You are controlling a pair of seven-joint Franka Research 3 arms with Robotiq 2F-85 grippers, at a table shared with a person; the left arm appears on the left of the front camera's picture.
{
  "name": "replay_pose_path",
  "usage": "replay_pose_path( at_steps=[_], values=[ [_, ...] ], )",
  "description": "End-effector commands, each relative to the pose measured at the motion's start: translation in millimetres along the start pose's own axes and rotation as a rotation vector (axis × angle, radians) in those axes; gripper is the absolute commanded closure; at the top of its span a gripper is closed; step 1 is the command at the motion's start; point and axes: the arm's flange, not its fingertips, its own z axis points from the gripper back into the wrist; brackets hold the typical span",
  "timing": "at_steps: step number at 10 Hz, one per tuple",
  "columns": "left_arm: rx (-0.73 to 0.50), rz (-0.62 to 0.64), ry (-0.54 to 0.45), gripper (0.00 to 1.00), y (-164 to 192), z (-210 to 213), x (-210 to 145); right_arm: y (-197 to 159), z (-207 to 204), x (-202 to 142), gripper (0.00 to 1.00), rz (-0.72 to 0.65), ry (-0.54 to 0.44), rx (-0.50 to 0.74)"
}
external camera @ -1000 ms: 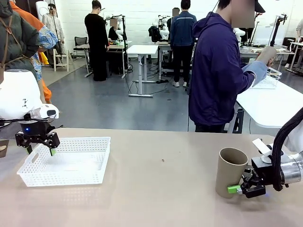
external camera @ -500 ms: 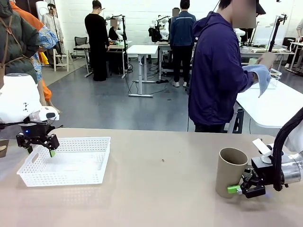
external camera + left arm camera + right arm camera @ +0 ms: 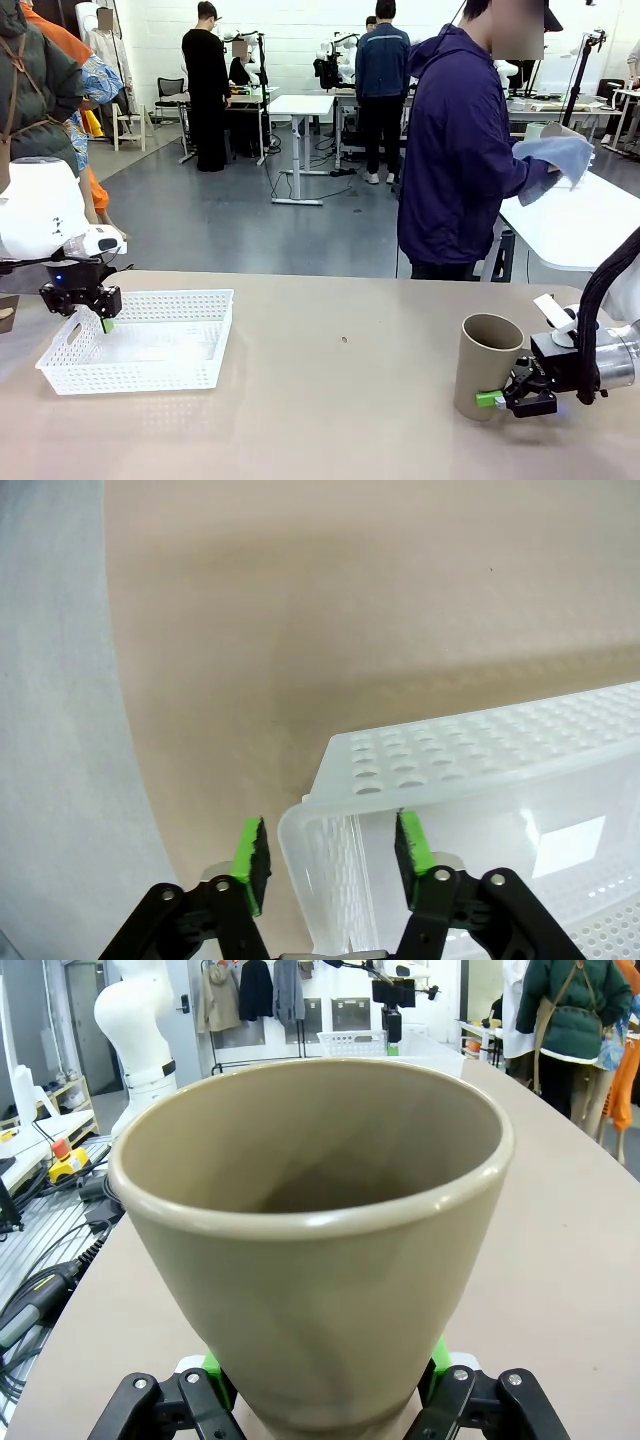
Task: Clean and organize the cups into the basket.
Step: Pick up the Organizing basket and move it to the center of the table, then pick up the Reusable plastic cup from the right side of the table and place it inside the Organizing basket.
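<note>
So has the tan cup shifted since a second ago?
No. The cup stands at the same spot right of the dark speck, with the right end effector around its base.

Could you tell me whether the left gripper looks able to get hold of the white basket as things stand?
Probably yes: the left gripper straddles a corner of the white basket, one green pad outside its wall and one inside, with nothing else between them.

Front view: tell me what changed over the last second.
Left gripper narrowed its fingers astride the white basket's corner wall. Right gripper closed its fingers in on the tan cup near its base. The person's blue cloth shifted. Basket and cup stayed put.
</note>
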Motion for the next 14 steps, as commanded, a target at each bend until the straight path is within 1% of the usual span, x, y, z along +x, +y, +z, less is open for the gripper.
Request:
replay_pose_path(
  at_steps=[1, 2, 3, 4, 5, 6, 8, 9, 10, 11, 12, 13, 14],
  values=[
    [-0.029, -0.020, -0.012, 1.00, 7.1, -1.1, 2.9, -4.4, -5.6, -3.3, 1.00, 0.030, -0.027, -0.019],
    [-0.029, -0.019, -0.010, 1.00, 6.4, -0.4, 3.0, -4.5, -4.7, -3.5, 0.77, 0.028, -0.027, -0.021],
    [-0.028, -0.016, -0.007, 1.00, 5.8, 0.5, 3.5, -4.9, -3.7, -3.6, 0.77, 0.024, -0.026, -0.025],
    [-0.028, -0.014, -0.007, 1.00, 5.5, 0.9, 3.5, -4.9, -3.0, -3.6, 1.00, 0.021, -0.025, -0.027],
    [-0.026, -0.011, -0.007, 1.00, 5.9, 1.3, 3.4, -4.9, -2.3, -3.7, 0.77, 0.019, -0.022, -0.029],
    [-0.027, -0.008, -0.004, 1.00, 6.1, 1.4, 3.7, -5.2, -1.2, -4.0, 1.00, 0.014, -0.020, -0.033],
    [-0.026, -0.002, -0.004, 1.00, 6.6, 1.7, 4.0, -5.4, 0.2, -3.8, 1.00, 0.005, -0.016, -0.036],
    [-0.025, 0.001, -0.003, 1.00, 6.5, 1.7, 4.4, -5.4, 0.5, -3.5, 0.75, 0.005, -0.014, -0.036],
    [-0.023, 0.001, -0.003, 1.00, 6.4, 1.7, 4.4, -5.6, 1.5, -3.8, 0.75, 0.000, -0.005, -0.044],
    [-0.020, 0.005, -0.003, 1.00, 6.5, 2.0, 4.4, -5.6, 2.6, -3.8, 1.00, -0.005, 0.004, -0.053],
    [-0.017, 0.016, -0.003, 1.00, 5.7, 2.6, 3.8, -3.3, 2.5, -0.6, 0.75, -0.011, 0.015, -0.073],
    [0.000, 0.062, 0.006, 1.00, 1.2, 3.5, 3.7, 1.7, 3.2, 8.6, 1.00, -0.037, 0.017, -0.085],
    [-0.005, 0.111, 0.029, 1.00, -6.8, 6.4, 4.1, 7.8, 7.1, 26.2, 1.00, -0.041, 0.027, -0.090]
  ],
)
